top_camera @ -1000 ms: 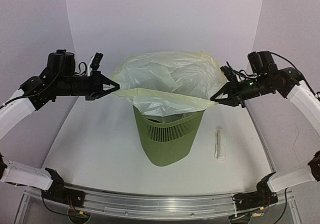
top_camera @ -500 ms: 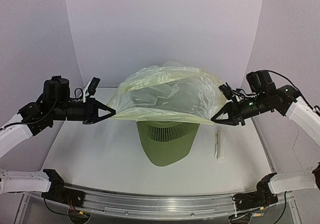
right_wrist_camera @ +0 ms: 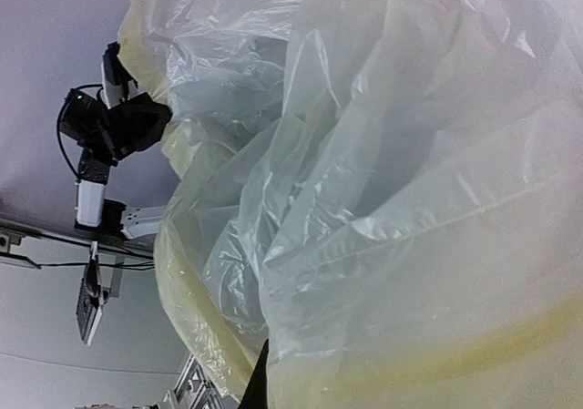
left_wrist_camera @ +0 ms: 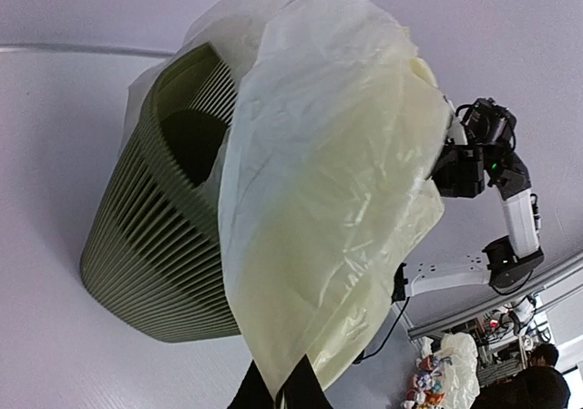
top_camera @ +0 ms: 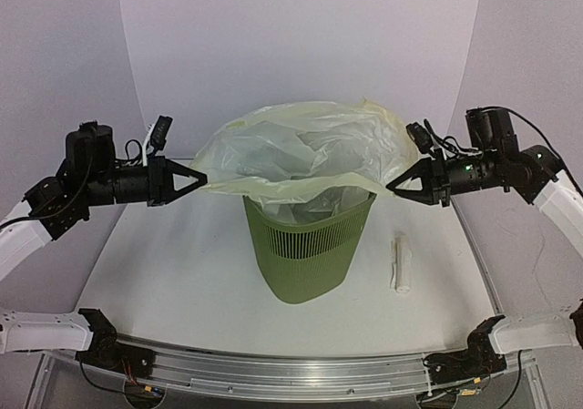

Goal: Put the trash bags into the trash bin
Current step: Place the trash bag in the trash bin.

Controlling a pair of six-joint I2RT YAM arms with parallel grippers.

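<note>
Bag [top_camera: 301, 149] mouth wide, prob. above bin [top_camera: 305, 254] rim

White table [top_camera: 182, 281] filling lower view, matte top glowing under soft, even light. Behind table, pale lavender back panel [top_camera: 301, 45] rising plain and bare. Left of table, left side panel [top_camera: 55, 54] angling inward. Right of table, right side panel [top_camera: 533, 35] mirroring it. Along table's near edge, aluminium rail [top_camera: 291, 371] running across. Beyond table's near edge, colourful clutter [left_wrist_camera: 437, 377] showing in left wrist view, too blurred to identify.
</note>
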